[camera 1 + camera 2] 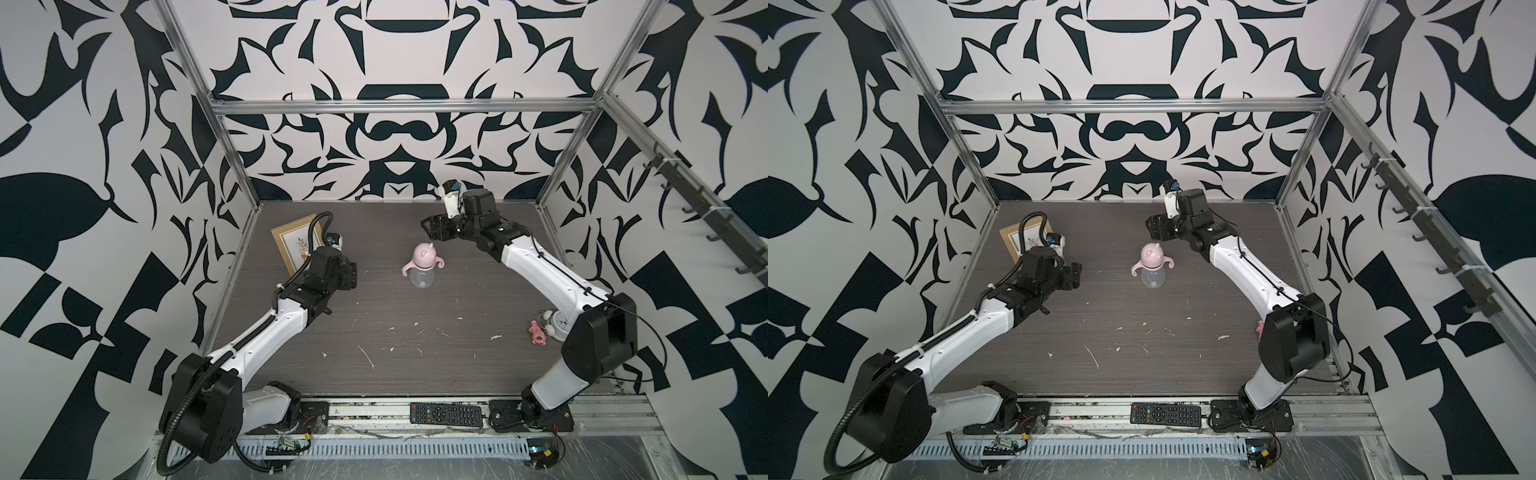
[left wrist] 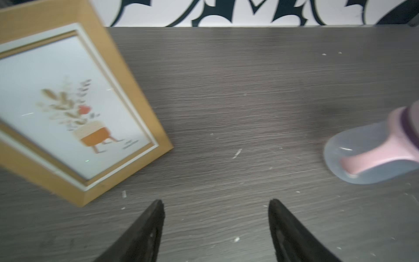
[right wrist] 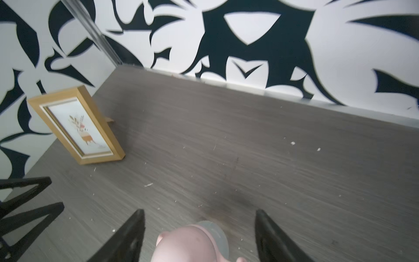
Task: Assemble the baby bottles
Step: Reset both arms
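**Baby bottle** [image 1: 422,266]: stands upright near the middle of the table [image 1: 415,345] and is seen in both top views. The pink eared dome cap [image 1: 423,254] sits on top. Below it, the pale pink two-handled ring [image 1: 408,269] reaches out to the left and right. The translucent bottle body [image 1: 420,281] rests on the table. In the left wrist view a purple collar [image 2: 407,122] shows as a dark band just above the ring.

**Left gripper** [image 1: 352,275]: lies to the left of the bottle and apart from it. Its jaws stand wide, and the left wrist view shows only bare table between them.

**Right gripper** [image 1: 429,231]: lies on the far side of the bottle, slightly to the right, and is apart from it in both top views. Its jaws stand wide. In the right wrist view the dome of the cap appears in the gap between them and touches neither jaw.

**Surroundings:**
- A wooden picture frame [image 1: 291,245] stands tilted at the far left of the table, partly hidden by the left arm.
- A black remote control [image 1: 446,413] lies on the near rail, between the two arm bases.
- A white alarm clock [image 1: 559,326] and a small pink toy figure [image 1: 538,333] sit side by side at the right edge of the table, well apart from the bottle.
- Pale flecks are scattered over the near half of the table.
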Available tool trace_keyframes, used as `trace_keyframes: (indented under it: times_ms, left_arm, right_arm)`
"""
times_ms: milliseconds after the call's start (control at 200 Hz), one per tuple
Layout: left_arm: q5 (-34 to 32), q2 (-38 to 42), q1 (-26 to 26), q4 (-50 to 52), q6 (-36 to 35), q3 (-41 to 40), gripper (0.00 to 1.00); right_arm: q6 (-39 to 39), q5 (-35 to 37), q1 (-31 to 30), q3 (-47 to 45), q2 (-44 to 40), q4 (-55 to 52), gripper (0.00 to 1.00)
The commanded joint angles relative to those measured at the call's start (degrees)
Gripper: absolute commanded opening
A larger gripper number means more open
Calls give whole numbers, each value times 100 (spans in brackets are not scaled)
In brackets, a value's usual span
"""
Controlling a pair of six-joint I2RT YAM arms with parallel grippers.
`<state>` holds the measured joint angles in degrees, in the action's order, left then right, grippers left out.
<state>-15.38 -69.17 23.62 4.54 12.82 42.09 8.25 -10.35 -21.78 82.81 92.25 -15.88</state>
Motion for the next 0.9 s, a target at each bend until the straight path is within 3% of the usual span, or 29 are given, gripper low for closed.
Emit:
trace_keyframes:
  times_ms: [0,110,255,355,420,530,590,735,895]
  left_arm:
    - [-355,375,-367,-329,-479,-503,83]
    - [-520,558,-678,-1245,-923,-1235,84]
    - [-379,331,-1050,-2704,-1205,-2015,89]
    - [-210,-121,-1262,-3649,-1279,-2242,91]
    - [-93,-323,-1305,-3444,-1325,-2019,91]
    - [-36,-884,-1411,-4279,-1394,-2012,92]
    - [171,-1072,-1546,-4550,-1329,-1970,93]
    - [534,-1221,-1791,-4456,-1297,-1851,93]
    - [853,-2250,-2089,-7109,-1254,-2608,95]
  right_arm:
    - [-307,171,368,-190,-485,-149,89]
    - [-612,873,684,-1267,-979,442,97]
    - [-813,1701,1020,-2830,-1438,1503,99]
    - [-870,2087,1191,-3945,-1568,2530,99]
    - [-939,2478,1245,-4623,-1571,3323,99]
    - [-929,2502,1314,-5492,-1499,4825,99]
    - [-933,2638,1349,-5642,-1368,5110,99]
    - [-887,2506,1437,-6012,-970,5932,99]
    - [-1060,2392,1441,-6601,-166,7807,99]
